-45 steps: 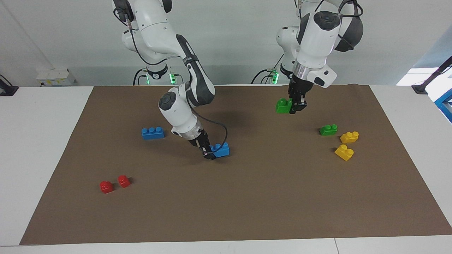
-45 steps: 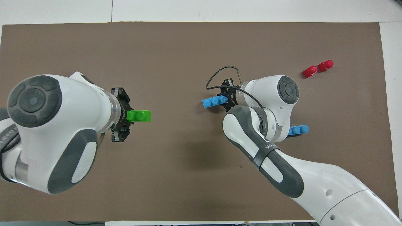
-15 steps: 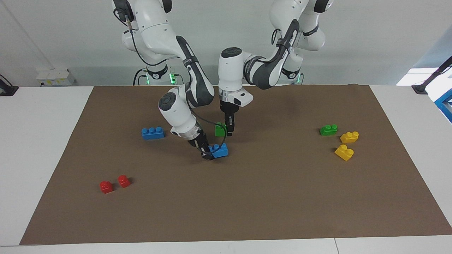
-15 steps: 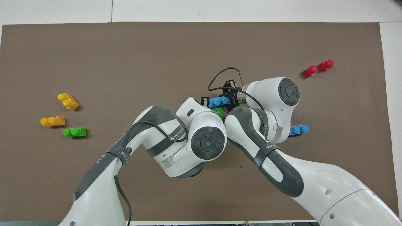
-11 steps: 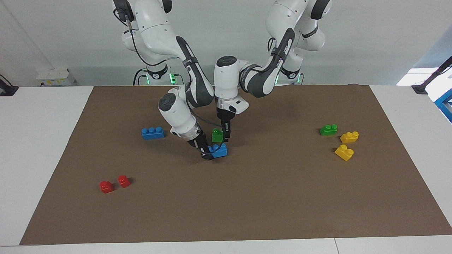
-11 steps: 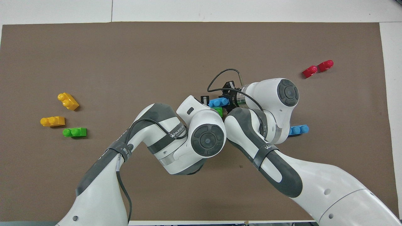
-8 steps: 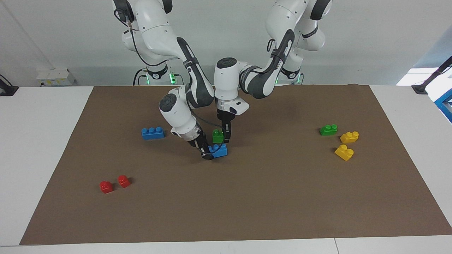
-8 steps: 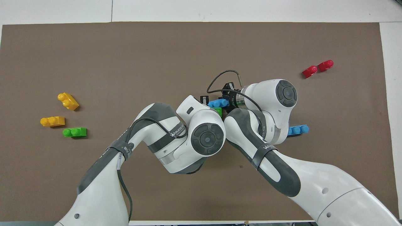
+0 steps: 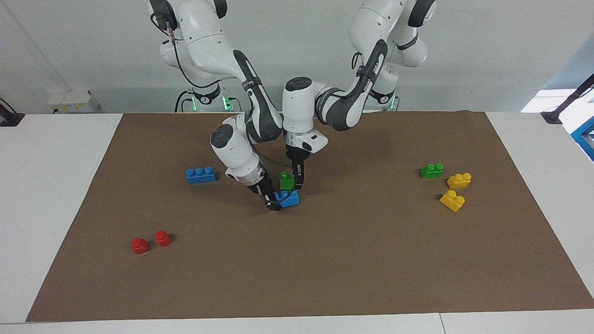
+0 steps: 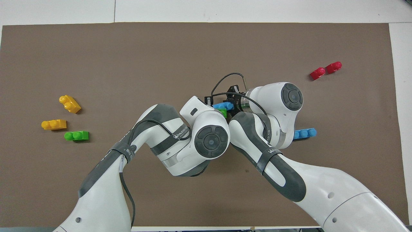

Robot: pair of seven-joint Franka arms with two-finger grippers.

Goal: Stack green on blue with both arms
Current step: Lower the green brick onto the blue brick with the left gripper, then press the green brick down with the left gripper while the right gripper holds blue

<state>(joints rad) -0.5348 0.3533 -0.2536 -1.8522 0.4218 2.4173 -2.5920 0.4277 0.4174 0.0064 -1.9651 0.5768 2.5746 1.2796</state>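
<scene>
Two light, rigid, smooth bricks are pinched: green brick [image 9: 286, 180] by left gripper [image 9: 297, 184], just over blue brick [image 9: 288, 198], gripped endwise by right gripper [image 9: 271, 202] near mat centre.

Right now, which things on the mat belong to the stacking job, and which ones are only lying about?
In use:
- green brick, held by left gripper
- blue brick, held by right gripper

Lying about:
- second blue brick
- second green brick
- two yellow bricks
- two red bricks
</scene>
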